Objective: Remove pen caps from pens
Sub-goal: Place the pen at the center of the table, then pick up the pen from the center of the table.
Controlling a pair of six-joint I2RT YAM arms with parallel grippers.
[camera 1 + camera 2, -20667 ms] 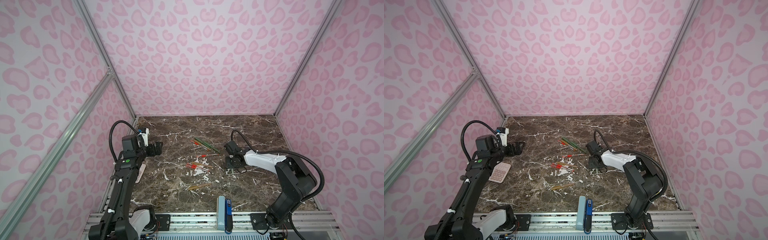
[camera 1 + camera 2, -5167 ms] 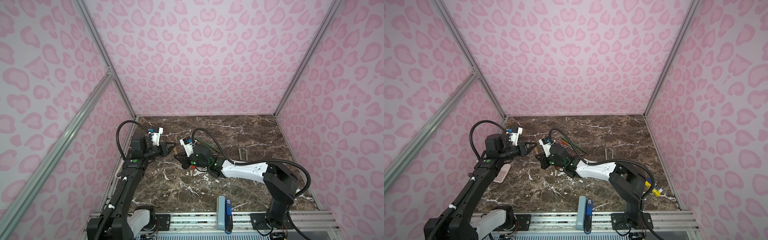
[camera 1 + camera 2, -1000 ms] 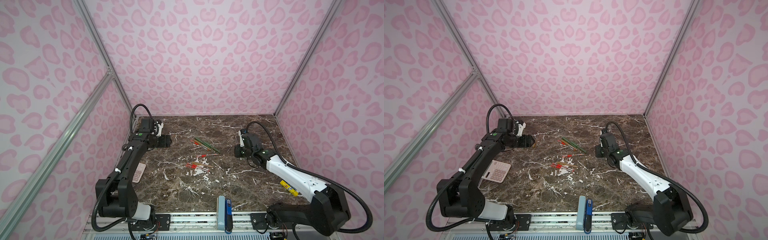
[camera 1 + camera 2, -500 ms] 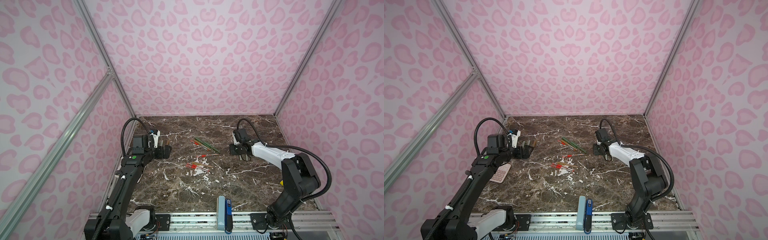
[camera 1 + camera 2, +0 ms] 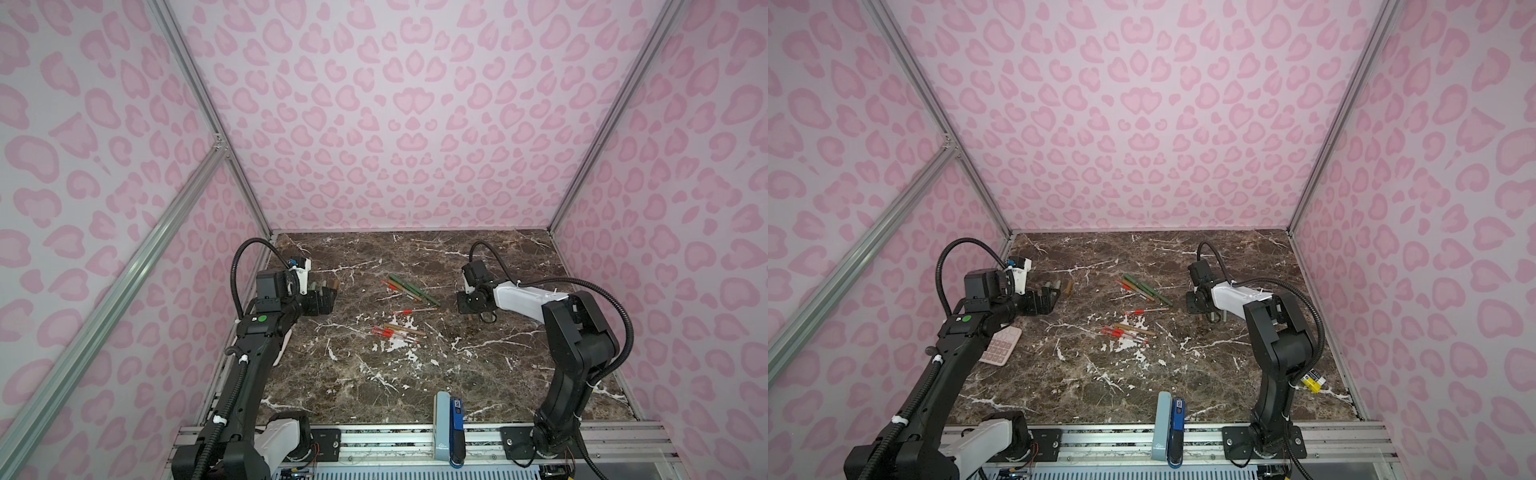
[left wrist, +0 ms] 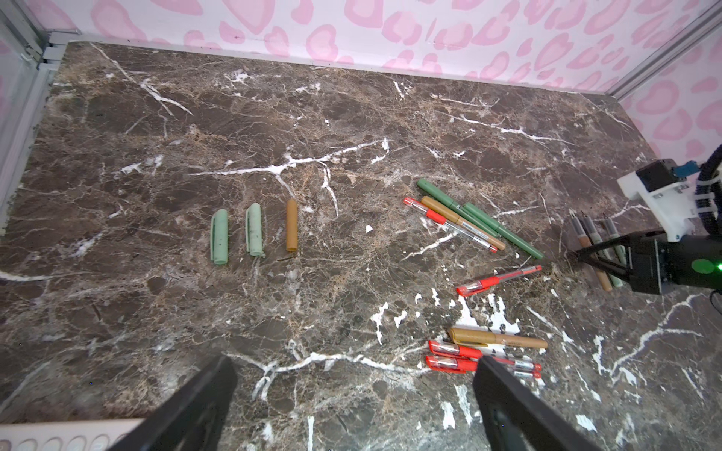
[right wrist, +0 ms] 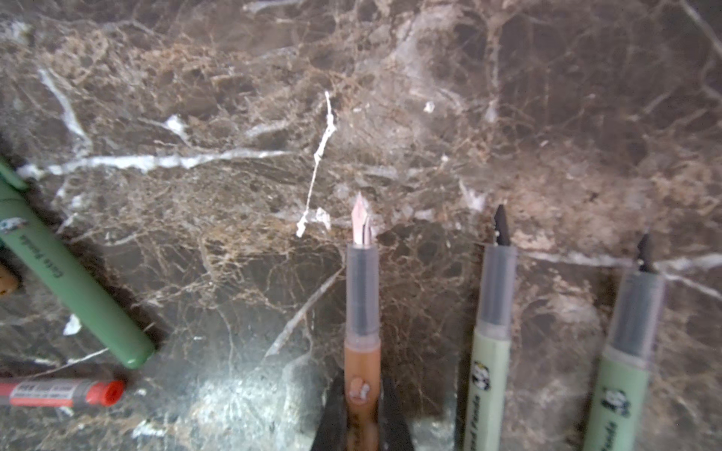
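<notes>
My right gripper (image 7: 362, 414) is shut on a tan-brown pen (image 7: 362, 351) whose nib is bare, held low over the marble beside two uncapped sage green pens (image 7: 488, 351). Three loose pen caps, two pale green (image 6: 220, 242) and one tan-orange (image 6: 291, 230), lie in a row at the left of the table. My left gripper (image 6: 351, 390) stands open and empty just short of them, seen in a top view (image 5: 324, 300). Capped pens lie mid-table: dark green ones (image 5: 411, 289), red ones (image 5: 390, 332) and two tan ones (image 6: 498, 339).
A pink calculator (image 5: 1000, 345) lies under my left arm by the left wall. A pale blue and dark blue box (image 5: 451, 419) stands on the front rail. Pink patterned walls close in the table on three sides.
My left gripper has stayed wide open and drawn back a little from the row of caps. The right gripper has carried the tan-brown pen toward the far wall, beside the sage pens.
</notes>
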